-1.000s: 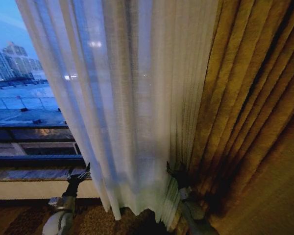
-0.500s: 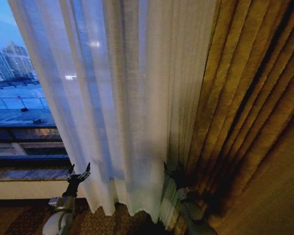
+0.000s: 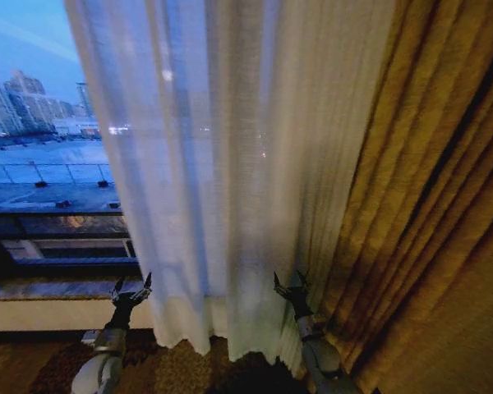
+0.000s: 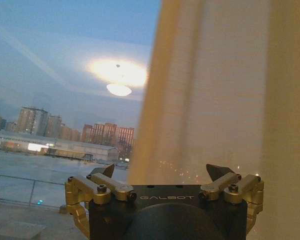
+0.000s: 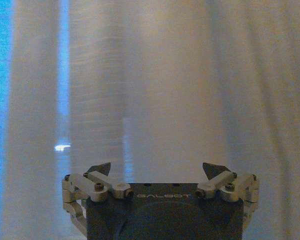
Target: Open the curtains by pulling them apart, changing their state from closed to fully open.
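Curtains (image 3: 230,164) hang bunched mid-window, just beside the gold drape (image 3: 427,205), glass bare to the left. Best approach imo: sweep the panel sideways w/ steady contact, don't snag the hem. Right gripper (image 3: 288,286) at the sheer's lower edge, jaws apart, nothing held. Left gripper (image 3: 131,289) spread wide too, just left of the fabric, by the sill (image 3: 57,289).

Sheer, loosely woven matt cloth in the curtains (image 3: 230,180), thick coarse-textured fabric in the golden drapes (image 3: 427,213), smooth glass in the window (image 3: 41,123), matt black casing with brushed metal linkages on the left gripper (image 4: 162,172) and right gripper (image 5: 156,170).
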